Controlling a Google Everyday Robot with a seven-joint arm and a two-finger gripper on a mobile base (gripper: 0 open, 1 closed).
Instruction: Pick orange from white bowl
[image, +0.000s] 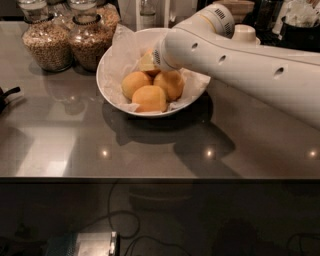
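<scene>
A large, round, glossy white bowl (107, 89) lined with crinkled white paper (121, 51) stands on a glossy grey counter (60, 145). Four round, matte yellow-orange fruits lie in it. The front orange (149, 98) sits nearest the camera, touching the left orange (135, 83) and the right orange (170, 84) behind it. The back orange (146, 64) is only partly seen, because the end of the robot's arm covers its right side.

The thick white arm (250, 65) comes in from the right edge, where it is cut off, and reaches across the bowl's far rim. The gripper (158, 56) is at the arm's tip, over the back of the bowl and right against the back orange. It appears to be on that fruit, but the wrist hides it almost entirely. Whether it is apart, together or clamped on anything cannot be told.

Two glass jars of brown grain, the left jar (48, 44) and the right jar (89, 42), stand just beside the bowl's left rear. Both tops are cut off by the frame. A cream, round-topped object (245, 32) peeks over the arm, mostly hidden. A black item (6, 96) pokes in at the left edge, too little showing to identify. Under the counter it is dark, with loose cables (125, 227) and a grey box (82, 244) faintly seen.
</scene>
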